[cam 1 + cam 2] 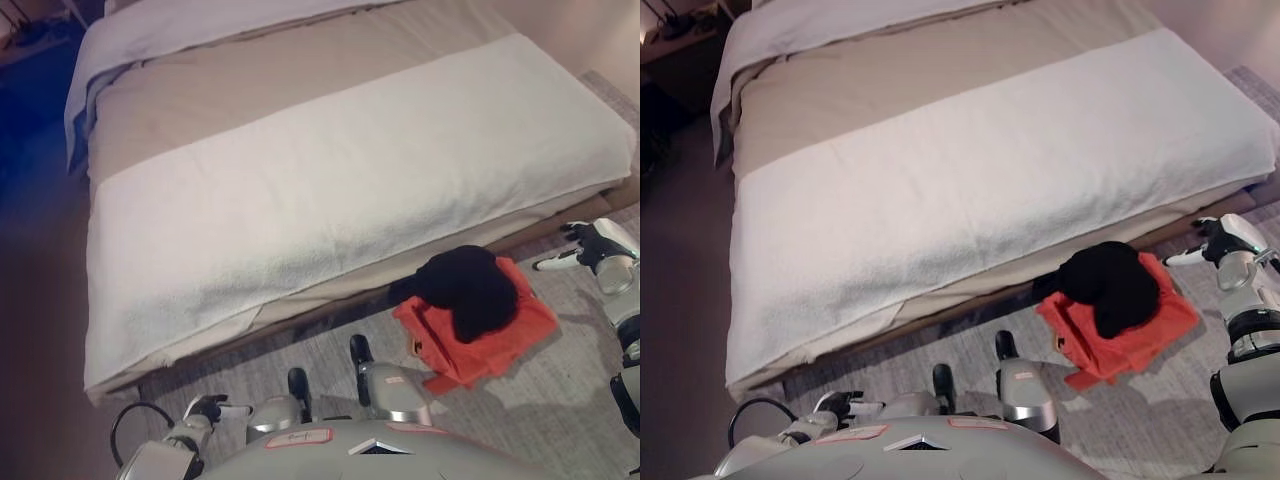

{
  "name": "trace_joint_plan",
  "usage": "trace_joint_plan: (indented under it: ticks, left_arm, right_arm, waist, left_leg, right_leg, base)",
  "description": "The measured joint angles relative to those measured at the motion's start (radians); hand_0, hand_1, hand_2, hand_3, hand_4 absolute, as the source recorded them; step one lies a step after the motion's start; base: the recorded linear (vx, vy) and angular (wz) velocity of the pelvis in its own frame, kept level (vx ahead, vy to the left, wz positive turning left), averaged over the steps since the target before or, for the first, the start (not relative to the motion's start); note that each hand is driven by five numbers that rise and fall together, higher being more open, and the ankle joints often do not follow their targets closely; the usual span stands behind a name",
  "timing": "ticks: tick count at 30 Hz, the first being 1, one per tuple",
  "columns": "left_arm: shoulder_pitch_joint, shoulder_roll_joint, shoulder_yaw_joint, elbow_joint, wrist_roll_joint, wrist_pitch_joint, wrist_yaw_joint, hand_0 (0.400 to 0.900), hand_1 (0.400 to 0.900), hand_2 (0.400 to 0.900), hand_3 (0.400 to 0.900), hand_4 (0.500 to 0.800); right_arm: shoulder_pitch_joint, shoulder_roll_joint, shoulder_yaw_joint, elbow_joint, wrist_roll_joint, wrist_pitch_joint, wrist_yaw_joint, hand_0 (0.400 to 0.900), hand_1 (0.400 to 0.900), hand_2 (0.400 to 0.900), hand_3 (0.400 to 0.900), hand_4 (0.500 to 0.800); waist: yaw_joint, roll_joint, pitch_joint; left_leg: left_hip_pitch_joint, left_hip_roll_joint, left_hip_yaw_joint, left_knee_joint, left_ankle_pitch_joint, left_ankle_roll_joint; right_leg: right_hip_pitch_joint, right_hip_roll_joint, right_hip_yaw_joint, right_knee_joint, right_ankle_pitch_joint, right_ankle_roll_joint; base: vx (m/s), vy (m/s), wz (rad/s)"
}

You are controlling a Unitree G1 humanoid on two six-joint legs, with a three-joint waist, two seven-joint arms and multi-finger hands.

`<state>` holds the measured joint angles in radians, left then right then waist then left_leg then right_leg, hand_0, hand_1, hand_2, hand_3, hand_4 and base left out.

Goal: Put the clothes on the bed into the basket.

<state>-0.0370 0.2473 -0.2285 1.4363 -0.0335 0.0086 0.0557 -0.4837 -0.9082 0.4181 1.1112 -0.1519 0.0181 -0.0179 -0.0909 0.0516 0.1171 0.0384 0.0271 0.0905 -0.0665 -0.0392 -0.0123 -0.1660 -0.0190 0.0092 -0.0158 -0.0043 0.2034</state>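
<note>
1. One bed (pixel 330 190) fills the upper part of the view, covered by one white blanket (pixel 380 170) over one beige sheet (pixel 250 80).
2. No clothes lie on the bed.
3. Two garments are visible: one black garment (pixel 470 285) lies on top of one orange garment (pixel 490 335).
4. Both garments sit heaped on the grey carpet (pixel 540 410), just beside the foot of the bed; whether a basket is beneath them cannot be told.
5. Left hand (pixel 205 410): low at the lower left, empty; finger state cannot be told.
6. Right hand (pixel 1220 245): right of the heap, apart from it, fingers extended, holding nothing.
</note>
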Motion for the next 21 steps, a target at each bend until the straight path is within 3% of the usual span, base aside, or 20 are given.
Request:
trace_joint_plan:
  ticks: [1, 2, 3, 4, 7, 10, 21]
  left_arm:
    - [0.003, -0.008, 0.001, -0.002, 0.0, 0.002, 0.002, 0.9, 0.9, 0.9, 0.9, 0.8]
    - [0.005, 0.005, 0.0, -0.007, 0.0, -0.001, 0.005, 0.9, 0.9, 0.9, 0.9, 0.8]
    - [0.005, 0.021, 0.001, -0.01, 0.0, -0.002, 0.005, 0.9, 0.9, 0.9, 0.9, 0.8]
    - [-0.004, 0.019, 0.001, -0.009, 0.0, -0.001, 0.004, 0.9, 0.9, 0.9, 0.9, 0.8]
    - [0.008, 0.01, 0.005, 0.001, 0.0, 0.0, -0.002, 0.9, 0.9, 0.9, 0.9, 0.8]
    - [0.015, 0.011, 0.006, 0.002, 0.0, -0.001, -0.001, 0.9, 0.9, 0.9, 0.9, 0.8]
    - [0.011, 0.01, 0.018, 0.0, 0.0, 0.001, -0.008, 0.9, 0.9, 0.9, 0.9, 0.8]
  right_arm:
    - [-0.004, 0.0, -0.005, 0.002, 0.001, 0.001, -0.002, 0.9, 0.9, 0.9, 0.9, 0.8]
    - [0.002, 0.016, -0.001, 0.002, 0.002, -0.001, 0.006, 0.9, 0.9, 0.9, 0.9, 0.8]
    - [0.016, 0.026, -0.001, 0.003, 0.003, 0.001, 0.012, 0.9, 0.9, 0.9, 0.9, 0.8]
    - [0.017, 0.028, -0.004, 0.005, 0.009, 0.0, 0.01, 0.9, 0.9, 0.9, 0.9, 0.8]
    - [0.026, 0.04, -0.004, 0.005, 0.038, -0.001, 0.021, 0.9, 0.9, 0.9, 0.9, 0.8]
    - [0.054, 0.074, -0.008, 0.013, 0.049, -0.002, 0.032, 0.9, 0.9, 0.9, 0.9, 0.8]
    - [0.202, 0.38, -0.059, 0.252, 0.058, 0.016, 0.045, 0.9, 0.9, 0.9, 0.9, 0.8]
  waist:
    - [0.014, 0.05, -0.008]
    - [0.007, 0.027, -0.004]
    - [0.005, -0.016, -0.008]
    - [0.012, -0.022, -0.006]
    - [0.014, -0.011, -0.01]
    - [0.016, -0.013, -0.012]
    - [0.069, -0.005, -0.053]
  left_leg:
    - [-0.008, 0.047, 0.001, -0.027, 0.024, 0.005]
    - [-0.012, 0.041, -0.003, -0.024, 0.026, 0.007]
    - [-0.011, 0.011, -0.003, -0.026, 0.015, -0.007]
    - [-0.011, 0.003, -0.002, -0.01, 0.018, -0.011]
    - [-0.018, 0.014, -0.018, -0.004, 0.018, -0.009]
    - [-0.013, 0.019, -0.026, -0.012, 0.021, -0.011]
    - [0.008, 0.017, -0.085, -0.024, 0.023, -0.012]
  right_leg:
    - [-0.037, 0.043, -0.007, 0.073, 0.032, -0.082]
    - [-0.057, 0.031, 0.016, 0.174, 0.023, -0.121]
    - [-0.051, -0.002, 0.022, 0.174, -0.003, -0.109]
    - [-0.044, -0.004, 0.021, 0.141, 0.0, -0.106]
    - [0.011, 0.009, 0.004, 0.036, 0.028, -0.088]
    - [0.04, 0.009, 0.0, 0.002, 0.04, -0.093]
    - [0.107, -0.001, -0.057, -0.046, 0.048, -0.104]
  base:
    - [0.01, -0.019, 0.08]
    - [0.01, -0.02, 0.08]
    - [0.0, -0.02, 0.1]
    - [0.01, -0.016, 0.13]
    - [0.02, -0.016, 0.15]
    - [0.03, -0.014, 0.21]
    - [0.03, -0.01, 0.24]
